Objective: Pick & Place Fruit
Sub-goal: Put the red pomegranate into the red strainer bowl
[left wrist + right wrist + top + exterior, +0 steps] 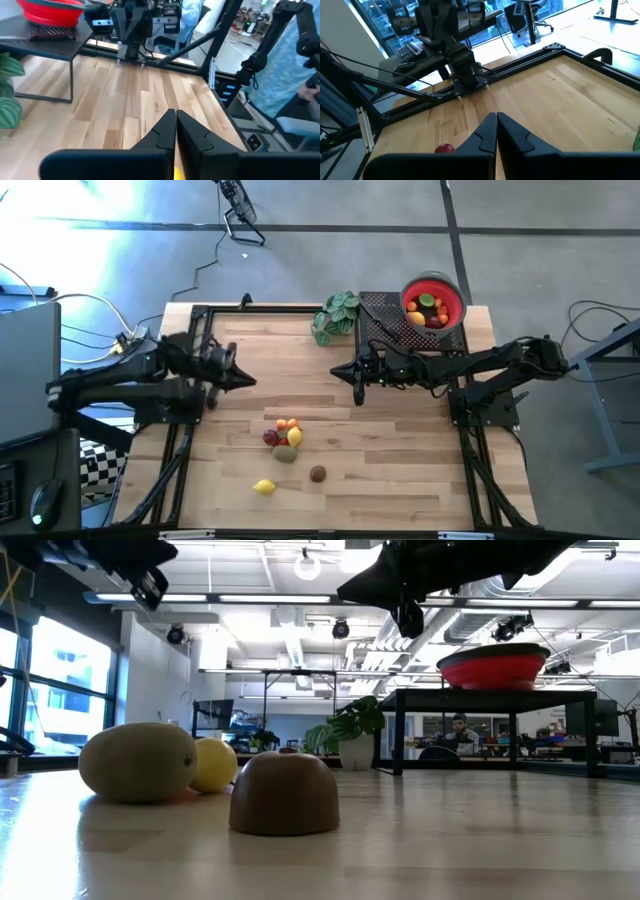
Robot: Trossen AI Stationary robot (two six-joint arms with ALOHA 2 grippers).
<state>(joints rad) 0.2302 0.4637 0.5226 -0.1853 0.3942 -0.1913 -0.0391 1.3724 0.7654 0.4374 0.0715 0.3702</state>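
Brown fruit (285, 794) sits closest in the low view, with a green-brown fruit (139, 762) and a yellow fruit (214, 764) just behind. Table (400, 460), wooden: fruit cluster (284, 437) lies between both arms, nearer the front edge than either. Red bowl (433, 301), on a black stand beyond the right gripper (358, 370), holds more fruit. Left gripper (245, 380): clenched, empty, raised. Right gripper: clenched, empty, raised.
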